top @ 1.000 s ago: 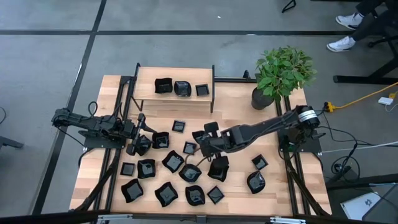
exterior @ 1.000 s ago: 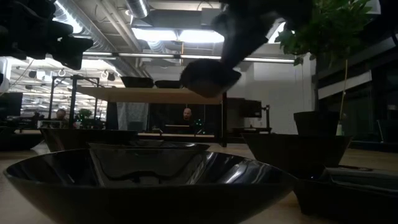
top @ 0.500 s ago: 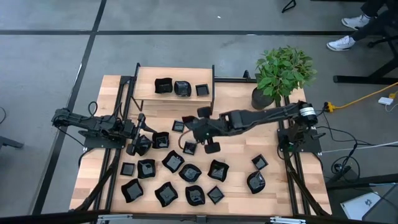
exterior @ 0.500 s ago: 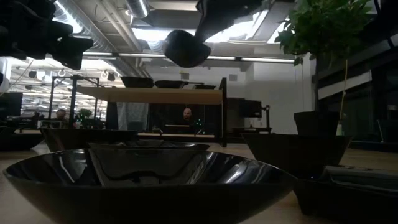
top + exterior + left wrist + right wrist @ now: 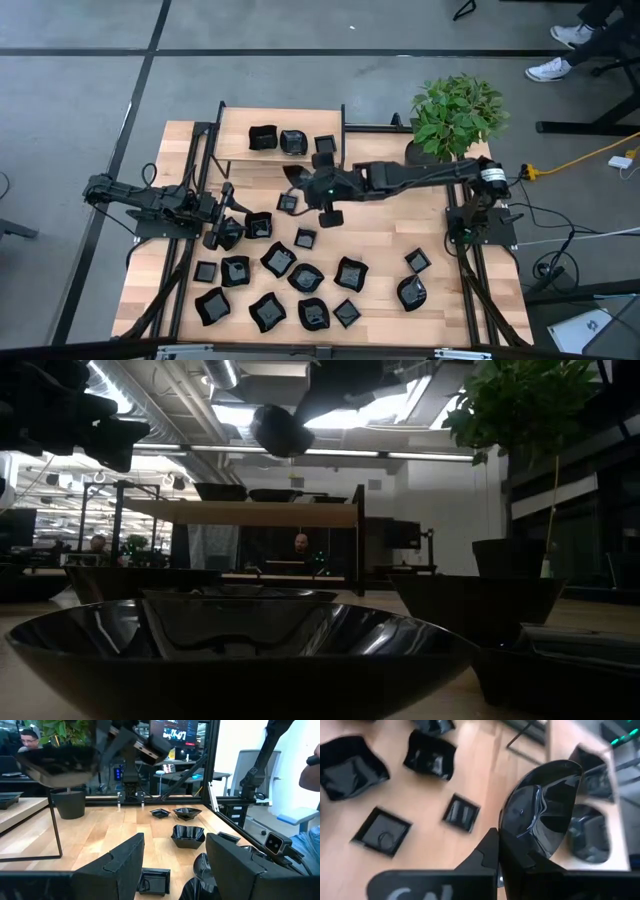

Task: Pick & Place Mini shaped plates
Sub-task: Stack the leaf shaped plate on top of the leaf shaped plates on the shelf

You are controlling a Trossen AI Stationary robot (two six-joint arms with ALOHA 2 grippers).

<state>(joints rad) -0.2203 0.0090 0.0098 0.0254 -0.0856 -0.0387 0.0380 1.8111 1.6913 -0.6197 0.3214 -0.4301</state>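
1. Pinching a small glossy black round dish [image 5: 545, 810] by its rim, your right gripper [image 5: 303, 184] has its fingers pressed tight on the edge, so the dish hangs tilted with its hollow facing the wrist camera; that edge grip looks chosen to let it drop flat onto a surface.
2. You have the dish in the air just in front of the raised wooden shelf [image 5: 235, 140], where three black dishes [image 5: 290, 141] already sit, so the shelf is probably the drop-off.
3. Your right arm [image 5: 420, 178] is stretched nearly straight across the table from its base, passing beside the green potted plant [image 5: 455, 115].
4. Most of the remaining glossy black plates [image 5: 290, 270], square and wavy-edged, lie scattered on the pale wooden table [image 5: 440, 240] well below the carried one.
5. Your left gripper [image 5: 222, 232] waits with fingers spread, high over the table's left side, well above the nearest plates and holding nothing.
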